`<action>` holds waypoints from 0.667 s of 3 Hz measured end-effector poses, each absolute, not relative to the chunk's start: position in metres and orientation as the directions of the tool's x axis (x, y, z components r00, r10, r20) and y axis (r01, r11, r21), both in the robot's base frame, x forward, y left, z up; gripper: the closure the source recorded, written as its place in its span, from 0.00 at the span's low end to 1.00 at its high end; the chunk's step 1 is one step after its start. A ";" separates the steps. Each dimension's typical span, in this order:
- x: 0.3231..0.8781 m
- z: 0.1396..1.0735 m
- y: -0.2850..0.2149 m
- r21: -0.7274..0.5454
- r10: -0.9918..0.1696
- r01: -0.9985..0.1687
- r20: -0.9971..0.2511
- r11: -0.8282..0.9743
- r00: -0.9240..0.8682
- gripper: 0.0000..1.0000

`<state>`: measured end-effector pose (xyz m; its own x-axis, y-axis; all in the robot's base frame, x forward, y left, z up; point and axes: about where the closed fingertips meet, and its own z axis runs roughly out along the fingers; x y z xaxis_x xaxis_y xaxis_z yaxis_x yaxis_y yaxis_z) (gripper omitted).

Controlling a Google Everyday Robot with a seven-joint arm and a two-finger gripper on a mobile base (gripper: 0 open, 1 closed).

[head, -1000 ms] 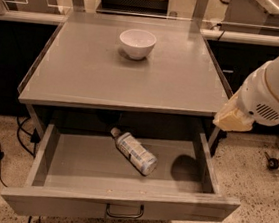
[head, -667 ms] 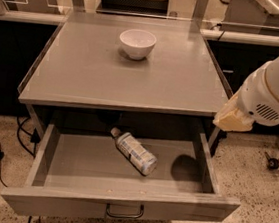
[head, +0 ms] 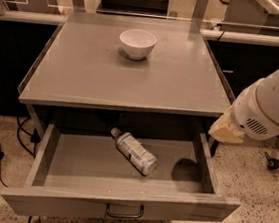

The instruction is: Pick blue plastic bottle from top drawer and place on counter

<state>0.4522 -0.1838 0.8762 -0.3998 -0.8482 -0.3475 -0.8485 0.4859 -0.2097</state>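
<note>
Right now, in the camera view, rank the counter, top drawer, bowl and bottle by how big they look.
1. Counter and top drawer, about equal.
2. Blue plastic bottle and bowl, too close; bottle is nearer.
End effector hangs right of the drawer.

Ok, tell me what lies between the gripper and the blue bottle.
In the camera view, only bare floor of the top drawer, darkened by a shadow, separates the blue plastic bottle from the gripper by the drawer's right wall.
</note>
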 end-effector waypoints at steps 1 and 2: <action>0.454 0.848 -0.171 -0.196 -0.818 -0.826 -0.380 0.528 -0.432 1.00; 0.462 0.825 -0.154 -0.187 -0.783 -0.802 -0.425 0.567 -0.455 1.00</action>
